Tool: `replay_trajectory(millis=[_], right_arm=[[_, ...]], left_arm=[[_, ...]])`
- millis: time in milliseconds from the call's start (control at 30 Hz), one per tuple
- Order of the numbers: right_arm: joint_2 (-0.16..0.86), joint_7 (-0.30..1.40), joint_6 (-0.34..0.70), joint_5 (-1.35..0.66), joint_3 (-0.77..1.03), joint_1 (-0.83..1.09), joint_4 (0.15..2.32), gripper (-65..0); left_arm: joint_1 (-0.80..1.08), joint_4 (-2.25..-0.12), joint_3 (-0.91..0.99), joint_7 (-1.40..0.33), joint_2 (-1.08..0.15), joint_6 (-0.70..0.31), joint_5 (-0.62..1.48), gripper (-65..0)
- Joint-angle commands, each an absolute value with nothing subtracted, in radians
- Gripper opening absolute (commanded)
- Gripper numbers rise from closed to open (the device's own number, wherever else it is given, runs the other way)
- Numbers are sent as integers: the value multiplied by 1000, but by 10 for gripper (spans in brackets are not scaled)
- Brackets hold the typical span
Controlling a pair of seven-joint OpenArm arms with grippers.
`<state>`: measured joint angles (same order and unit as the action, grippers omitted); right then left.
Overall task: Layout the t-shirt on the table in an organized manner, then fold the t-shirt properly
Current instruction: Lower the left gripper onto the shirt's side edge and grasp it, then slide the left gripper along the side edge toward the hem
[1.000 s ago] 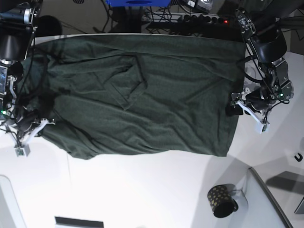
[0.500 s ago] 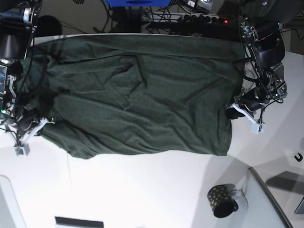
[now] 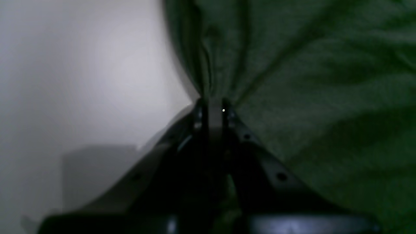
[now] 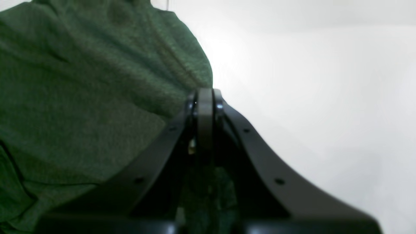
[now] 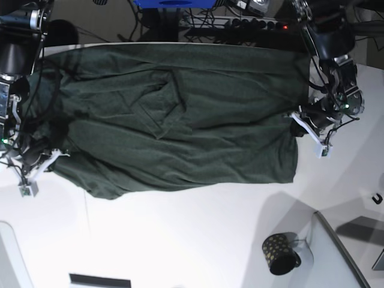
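Dark gold-dotted mug (image 5: pixel 279 253) sits lower right of base view, just beside grey tray-like panel (image 5: pixel 339 252). Blue object (image 5: pixel 174 3) w/ cables (image 5: pixel 237 23) along top edge. Small dark hook (image 5: pixel 377 198) far right.

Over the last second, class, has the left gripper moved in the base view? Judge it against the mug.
Yes. The left gripper, shut on the t-shirt edge, has shifted up the image, away from the mug, which has stayed put on the table.

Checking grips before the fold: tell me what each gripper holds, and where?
Both pinch the t-shirt: left gripper and right gripper each grip an opposite side edge.
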<state>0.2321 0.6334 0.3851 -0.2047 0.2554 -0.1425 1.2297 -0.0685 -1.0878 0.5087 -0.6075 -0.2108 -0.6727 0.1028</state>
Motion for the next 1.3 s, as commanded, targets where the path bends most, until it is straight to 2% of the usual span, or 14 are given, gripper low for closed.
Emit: replay_trajectory(millis=[0, 467, 700, 733, 800, 867, 967, 1067, 1267], right_arm=[[249, 616, 390, -213, 259, -162, 1248, -650], [246, 616, 390, -211, 259, -162, 1239, -650], [245, 616, 390, -211, 259, -162, 1239, -650], [245, 616, 390, -211, 259, -162, 1239, -650], [245, 616, 390, -211, 259, -162, 1239, -650], [245, 616, 390, -211, 259, -162, 1239, -650], [246, 616, 390, -211, 259, -162, 1239, -650], [246, 616, 390, -211, 259, -162, 1239, -650], [246, 616, 390, -211, 257, -162, 1241, -650]], left_arm=[[-77, -1130, 513, -624, -229, -673, 107, -650], [48, -1340, 521, -785, -228, -673, 113, -650], [76, -1382, 524, -796, -228, -673, 108, -650], [84, -1382, 524, -796, -228, -673, 108, -620], [87, -1391, 524, -796, -228, -673, 108, -451], [108, -1405, 524, -796, -231, -673, 108, -309], [117, -1423, 526, -796, -236, -671, 108, -168], [113, -1429, 565, -796, -237, -622, 107, -120], [4, -1379, 601, -796, -249, -601, 105, -125]])
